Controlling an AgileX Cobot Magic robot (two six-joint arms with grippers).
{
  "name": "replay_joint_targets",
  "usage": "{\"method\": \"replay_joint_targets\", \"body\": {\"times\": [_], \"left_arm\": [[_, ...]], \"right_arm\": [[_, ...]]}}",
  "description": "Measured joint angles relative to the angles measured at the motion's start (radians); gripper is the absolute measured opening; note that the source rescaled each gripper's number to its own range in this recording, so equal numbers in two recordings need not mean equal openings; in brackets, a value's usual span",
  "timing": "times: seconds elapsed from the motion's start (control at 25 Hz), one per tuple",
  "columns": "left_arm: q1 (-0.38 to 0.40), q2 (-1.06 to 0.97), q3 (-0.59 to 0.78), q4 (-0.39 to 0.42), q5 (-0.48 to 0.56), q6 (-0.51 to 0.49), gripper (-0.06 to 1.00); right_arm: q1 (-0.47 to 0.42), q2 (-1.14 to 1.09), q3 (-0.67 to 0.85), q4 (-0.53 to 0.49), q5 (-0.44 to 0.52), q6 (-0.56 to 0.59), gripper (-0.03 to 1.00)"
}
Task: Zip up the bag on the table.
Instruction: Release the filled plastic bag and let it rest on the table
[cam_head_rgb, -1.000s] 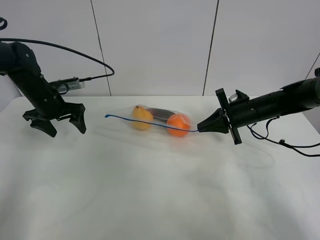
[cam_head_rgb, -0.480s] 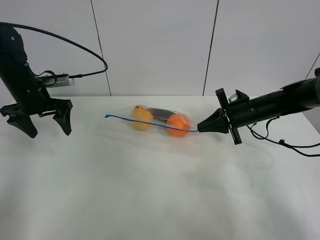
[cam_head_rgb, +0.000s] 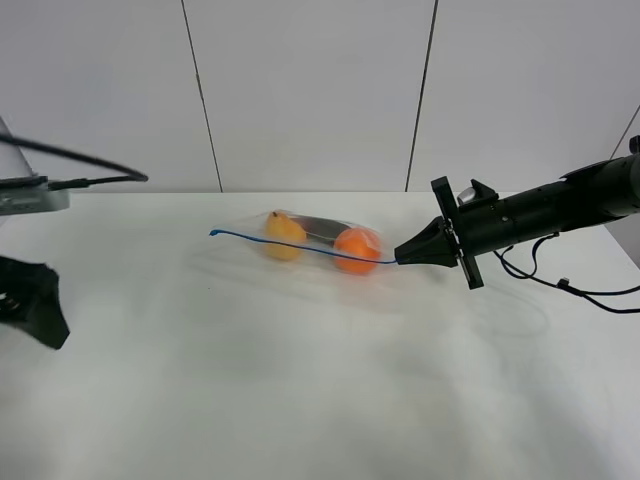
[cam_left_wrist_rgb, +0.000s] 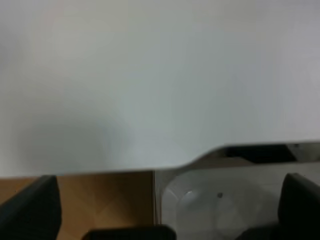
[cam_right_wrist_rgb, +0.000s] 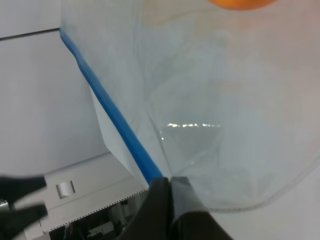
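Clear plastic bag lies on the white table, holding a yellow-orange fruit, an orange one and something dark behind them. Its blue zipper strip runs along the near edge. Right gripper is pinched tight on the strip's end. Left gripper sits well away from the bag at the table's edge, too cut off to tell.

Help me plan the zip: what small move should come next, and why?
Probably keep the right claw clamped on the bag's blue zipper strip end and let the left claw keep moving away, then open the right one to release the strip; the left one sits at the table's left edge, off the bag.
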Motion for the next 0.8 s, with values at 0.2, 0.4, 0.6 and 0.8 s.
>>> {"method": "replay_joint_targets", "body": {"times": [0.2, 0.4, 0.6, 0.8], "left_arm": [[0.0, -0.342, 0.198, 0.001, -0.029, 0.0, 1.0], [0.0, -0.641, 0.346, 0.033, -0.105, 0.0, 1.0], [0.0, -0.854, 0.377, 0.063, -0.14, -0.011, 1.0], [0.0, -0.941, 0.377, 0.075, -0.142, -0.012, 1.0]], "right_arm": [[0.0, 0.0, 0.0, 0.0, 0.0, -0.001, 0.0], [0.0, 0.0, 0.0, 0.0, 0.003, -0.001, 0.0], [0.0, 0.0, 0.0, -0.003, 0.003, -0.001, 0.0], [0.0, 0.0, 0.0, -0.003, 0.004, -0.001, 0.0]]}}
